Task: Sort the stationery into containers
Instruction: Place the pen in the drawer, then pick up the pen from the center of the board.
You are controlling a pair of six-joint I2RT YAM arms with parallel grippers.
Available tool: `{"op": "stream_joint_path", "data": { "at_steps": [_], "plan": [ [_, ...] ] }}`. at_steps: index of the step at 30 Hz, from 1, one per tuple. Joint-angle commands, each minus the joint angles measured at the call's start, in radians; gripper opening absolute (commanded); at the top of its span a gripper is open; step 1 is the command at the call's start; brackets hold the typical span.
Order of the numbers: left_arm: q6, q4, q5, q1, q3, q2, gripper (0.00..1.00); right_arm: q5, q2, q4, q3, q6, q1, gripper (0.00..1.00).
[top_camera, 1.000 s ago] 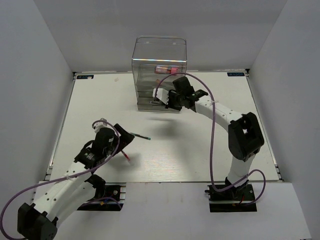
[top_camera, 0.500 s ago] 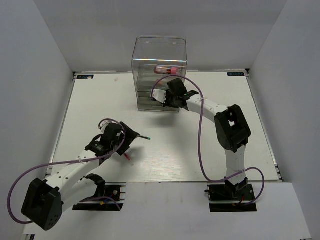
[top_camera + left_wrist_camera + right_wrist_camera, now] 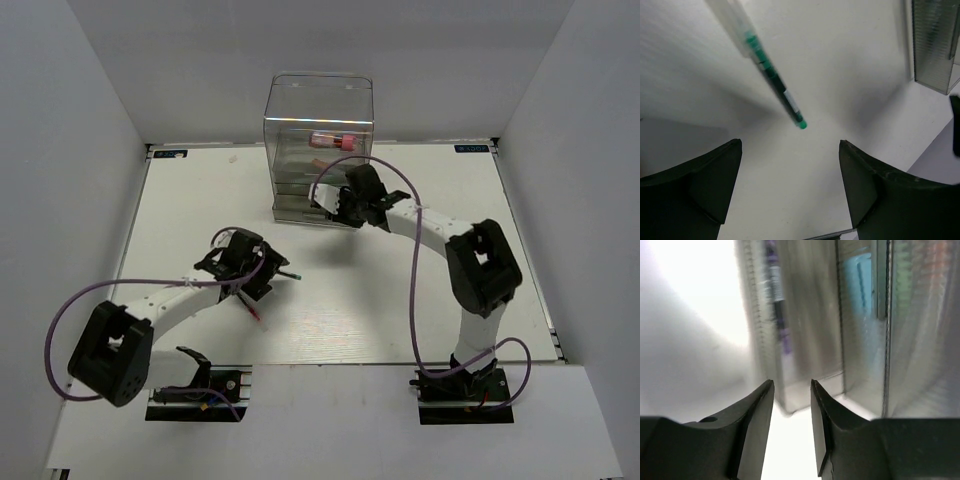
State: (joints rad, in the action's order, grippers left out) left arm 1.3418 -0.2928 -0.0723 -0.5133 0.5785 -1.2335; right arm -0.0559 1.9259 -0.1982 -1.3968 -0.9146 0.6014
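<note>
Near green pen (image 3: 761,61), left end effector (image 3: 790,150) wide apart, empty; right end effector (image 3: 792,390) narrowly apart, empty, before drawer box (image 3: 810,315)

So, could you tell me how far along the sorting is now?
Done: a pink tube sits in the drawer box, and the right wrist view shows what looks like a purple pen inside too. In hand: nothing; the left gripper hangs open right at the green pen, the right gripper is open and empty at the box. Left: the green pen and a red pen on the table.
</note>
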Motion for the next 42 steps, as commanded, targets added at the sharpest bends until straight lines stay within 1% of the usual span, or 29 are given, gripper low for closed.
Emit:
{"op": "stream_joint_path", "data": {
  "at_steps": [1,2,3,4,5,6,7,8,9,10,11,15,21,23,25,26,29,30,31,33,34,35,36,39,41,42],
  "plan": [
    [0.046,-0.060,-0.047,-0.008,0.125,-0.081,0.87,-0.129,-0.192,0.072,0.111,0.112,-0.003,0.42],
    [0.057,-0.087,-0.061,-0.008,0.153,-0.108,0.87,-0.134,-0.246,0.104,0.164,0.138,-0.003,0.43],
    [0.057,-0.115,-0.061,-0.008,0.212,-0.138,0.85,-0.134,-0.301,0.120,0.189,0.149,-0.002,0.58],
    [0.057,-0.184,-0.076,-0.008,0.246,-0.168,0.83,-0.119,-0.371,0.251,0.264,0.189,0.001,0.90],
    [0.057,-0.224,-0.087,-0.008,0.280,-0.228,0.80,-0.049,-0.408,0.297,0.301,0.216,0.003,0.90],
    [0.057,-0.299,-0.087,-0.008,0.341,-0.257,0.77,-0.038,-0.479,0.380,0.415,0.227,-0.006,0.90],
    [0.057,-0.330,-0.101,-0.008,0.366,-0.283,0.73,-0.003,-0.543,0.451,0.451,0.270,-0.009,0.90],
    [0.057,-0.350,-0.101,-0.008,0.395,-0.325,0.73,0.031,-0.567,0.466,0.508,0.272,-0.008,0.90],
    [0.057,-0.350,-0.101,-0.008,0.396,-0.339,0.72,0.051,-0.594,0.464,0.506,0.273,-0.008,0.90],
    [0.057,-0.350,-0.101,-0.008,0.396,-0.349,0.72,0.051,-0.599,0.406,0.499,0.279,-0.011,0.90],
    [0.057,-0.350,-0.101,-0.008,0.396,-0.350,0.72,0.050,-0.604,0.401,0.516,0.283,-0.014,0.90],
    [0.057,-0.364,-0.089,-0.008,0.406,-0.392,0.72,0.030,-0.656,0.410,0.559,0.301,-0.017,0.90],
    [0.066,-0.382,-0.099,-0.008,0.416,-0.428,0.72,0.002,-0.683,0.439,0.604,0.344,-0.019,0.90],
    [0.066,-0.397,-0.100,-0.008,0.441,-0.448,0.72,0.001,-0.693,0.441,0.605,0.349,-0.023,0.90],
    [0.079,-0.427,-0.100,0.004,0.474,-0.500,0.70,0.001,-0.705,0.442,0.611,0.353,-0.022,0.90],
    [0.079,-0.459,-0.100,0.013,0.509,-0.520,0.65,0.002,-0.712,0.447,0.611,0.359,-0.023,0.90],
    [0.079,-0.528,-0.110,0.013,0.587,-0.601,0.60,0.002,-0.728,0.459,0.633,0.361,-0.026,0.90],
    [0.079,-0.542,-0.110,0.013,0.601,-0.619,0.56,0.004,-0.734,0.464,0.636,0.361,-0.026,0.90],
    [0.079,-0.552,-0.100,0.013,0.622,-0.636,0.56,0.007,-0.735,0.468,0.640,0.361,-0.026,0.90],
    [0.079,-0.562,-0.090,0.013,0.623,-0.661,0.53,0.008,-0.748,0.473,0.644,0.361,-0.028,0.90],
    [0.079,-0.562,-0.090,0.013,0.623,-0.661,0.48,0.011,-0.749,0.474,0.645,0.361,-0.029,0.90],
    [0.079,-0.551,-0.090,0.003,0.609,-0.661,0.45,0.011,-0.755,0.474,0.648,0.361,-0.026,0.90],
    [0.079,-0.536,-0.090,0.002,0.600,-0.661,0.39,0.011,-0.758,0.477,0.648,0.361,-0.028,0.90],
    [0.079,-0.523,-0.081,0.002,0.577,-0.661,0.32,0.011,-0.763,0.483,0.654,0.362,-0.032,0.90],
    [0.079,-0.511,-0.072,0.002,0.566,-0.650,0.24,0.011,-0.766,0.485,0.657,0.362,-0.028,0.90],
    [0.062,-0.464,-0.045,0.002,0.551,-0.621,0.19,0.010,-0.765,0.487,0.659,0.359,-0.028,0.90]
  ]
}}
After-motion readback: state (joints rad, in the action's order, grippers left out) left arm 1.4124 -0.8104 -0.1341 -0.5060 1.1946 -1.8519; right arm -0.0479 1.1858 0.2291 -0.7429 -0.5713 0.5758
